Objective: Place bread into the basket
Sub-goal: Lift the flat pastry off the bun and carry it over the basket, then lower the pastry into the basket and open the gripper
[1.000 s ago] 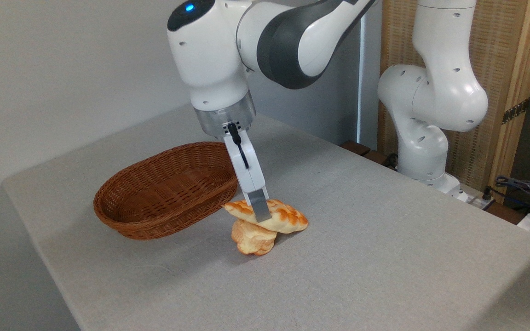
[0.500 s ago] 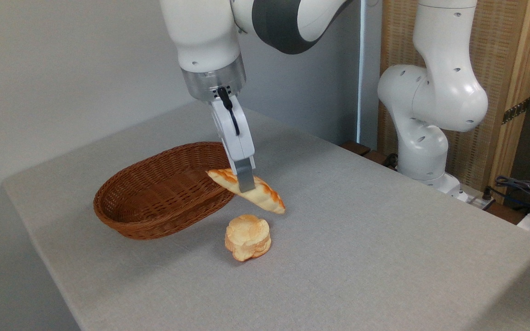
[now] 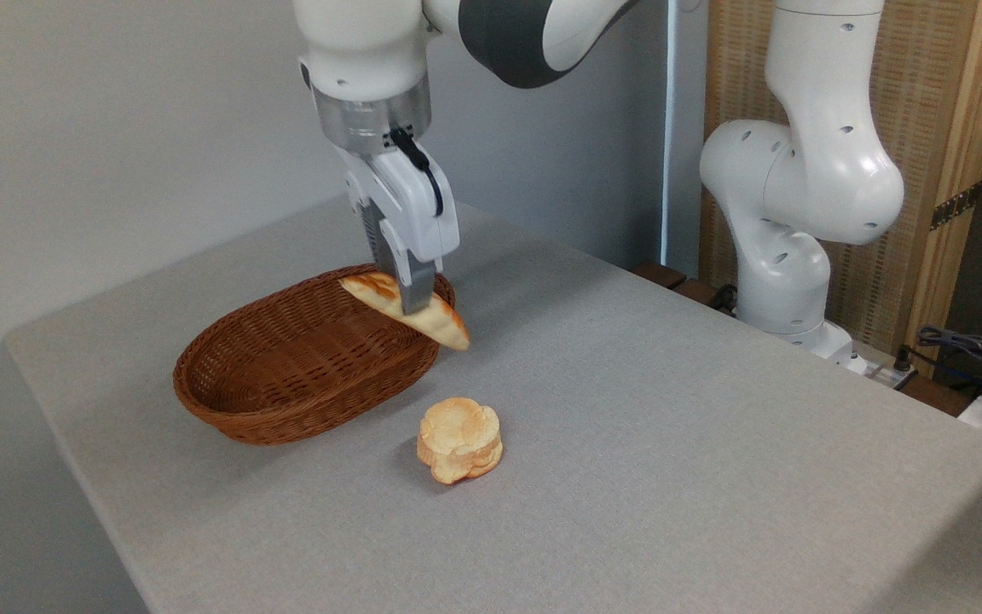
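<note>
Grey tabletop (image 3: 670,426) spread beneath the claw, its near and right edges cut off by the frame. Arm above the claw cropped at the top. Reddish-brown wicker basket (image 3: 286,367) below and left of the claw, far right rim hidden behind it. Claw (image 3: 410,294) pinching the bread (image 3: 423,317), held tilted in the air over that rim, right end lower, middle masked by the fingers. Round bun (image 3: 459,439) below, on the tabletop.
</note>
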